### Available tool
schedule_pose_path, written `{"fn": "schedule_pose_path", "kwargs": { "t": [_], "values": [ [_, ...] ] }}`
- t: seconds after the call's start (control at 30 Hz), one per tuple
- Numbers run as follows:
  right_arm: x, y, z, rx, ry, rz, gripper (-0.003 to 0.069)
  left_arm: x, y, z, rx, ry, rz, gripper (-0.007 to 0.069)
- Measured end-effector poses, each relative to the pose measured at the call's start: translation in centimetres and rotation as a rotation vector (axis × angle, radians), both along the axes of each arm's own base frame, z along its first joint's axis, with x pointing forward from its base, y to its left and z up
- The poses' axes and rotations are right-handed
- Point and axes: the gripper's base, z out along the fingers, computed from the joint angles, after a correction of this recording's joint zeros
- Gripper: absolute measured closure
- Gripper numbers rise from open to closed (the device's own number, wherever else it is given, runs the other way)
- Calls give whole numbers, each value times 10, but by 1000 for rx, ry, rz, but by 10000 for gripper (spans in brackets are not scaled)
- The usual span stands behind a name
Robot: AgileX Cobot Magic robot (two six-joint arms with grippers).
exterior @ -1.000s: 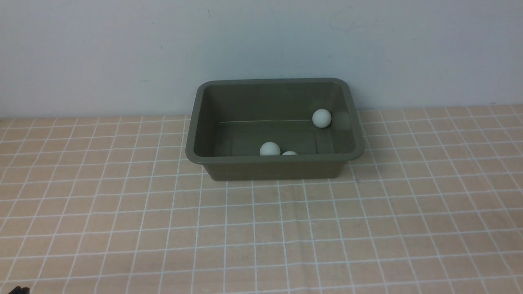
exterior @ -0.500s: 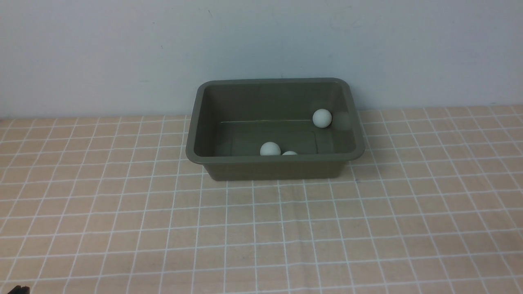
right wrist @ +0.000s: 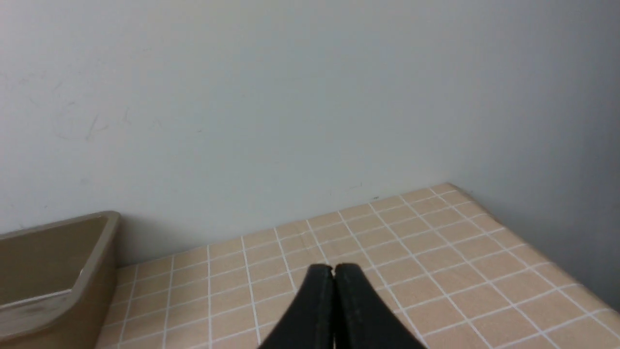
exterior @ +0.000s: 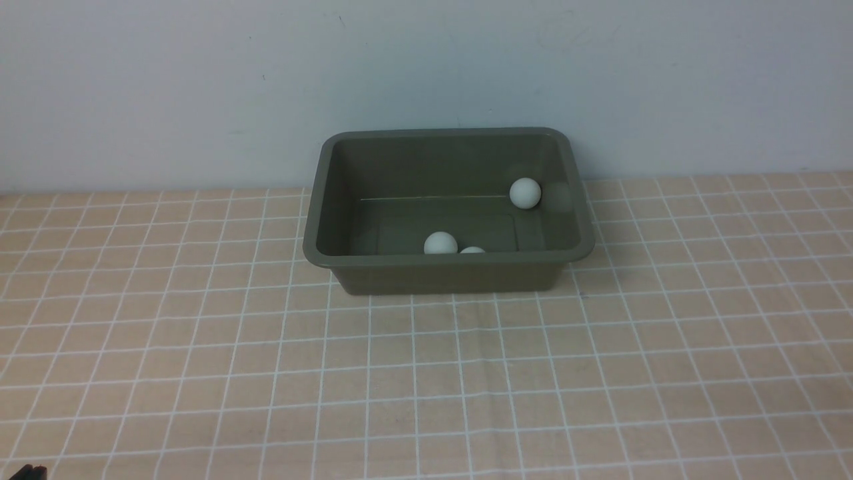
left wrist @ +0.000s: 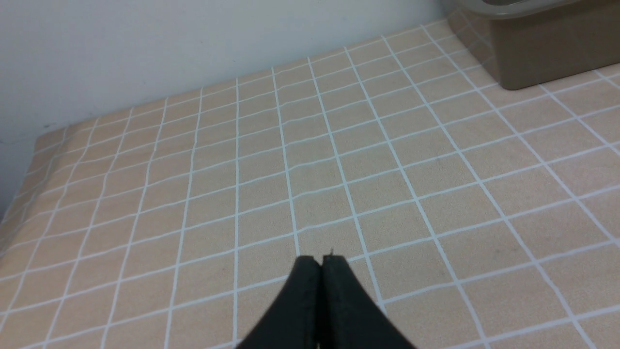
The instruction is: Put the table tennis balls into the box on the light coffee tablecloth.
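Note:
The olive-green box point(exterior: 320, 200) stands on the light coffee tablecloth point(exterior: 426, 373) against the back wall. Three white table tennis balls lie inside it: one point(exterior: 525, 193) near the far right corner, one point(exterior: 440, 243) by the near wall, and one point(exterior: 472, 250) mostly hidden behind the near rim. My left gripper point(left wrist: 320, 261) is shut with nothing in it, above bare cloth well to the left of the box point(left wrist: 547, 48). My right gripper point(right wrist: 333, 269) is shut and holds nothing, to the right of the box point(right wrist: 58, 271). Only a dark scrap of an arm point(exterior: 26, 472) shows in the front view.
A pale wall point(exterior: 200, 87) rises right behind the box. The cloth ends at the table's left edge point(left wrist: 19, 194) and at its right edge point(right wrist: 533, 242).

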Motion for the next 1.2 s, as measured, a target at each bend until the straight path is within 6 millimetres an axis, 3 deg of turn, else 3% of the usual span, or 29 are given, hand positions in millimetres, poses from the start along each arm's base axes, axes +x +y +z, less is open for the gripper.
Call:
{"fn": "schedule_pose_path", "kwargs": {
  "t": [0.2, 0.3, 1.2],
  "values": [
    [7, 4, -42, -11, 149, 52, 676, 0, 0, 0, 0, 0, 0, 693],
    [8, 6, -51, -43, 177, 84, 676, 0, 0, 0, -1, 0, 0, 693],
    [9, 12, -51, -44, 153, 152, 676, 0, 0, 0, -1, -1, 0, 693]
  ]
}}
